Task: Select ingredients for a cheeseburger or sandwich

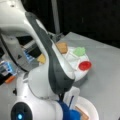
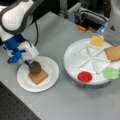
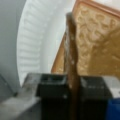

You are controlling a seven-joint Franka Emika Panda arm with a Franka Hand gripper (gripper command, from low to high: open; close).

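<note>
My gripper is shut on the dark brown round patty, which it holds edge-on just above a brown toast square lying on the white paper plate. In the wrist view the patty stands upright between the two black fingers, with the toast right behind it. The yellow cheese square and a second toast square lie in separate wedges of the white divided tray. In a front view the arm hides the gripper; the tray's toast and cheese still show.
The tray also holds a green lettuce piece and a red disc in its own wedges. Grey equipment with an orange part stands behind the tray. The table's front edge drops to a dark perforated surface.
</note>
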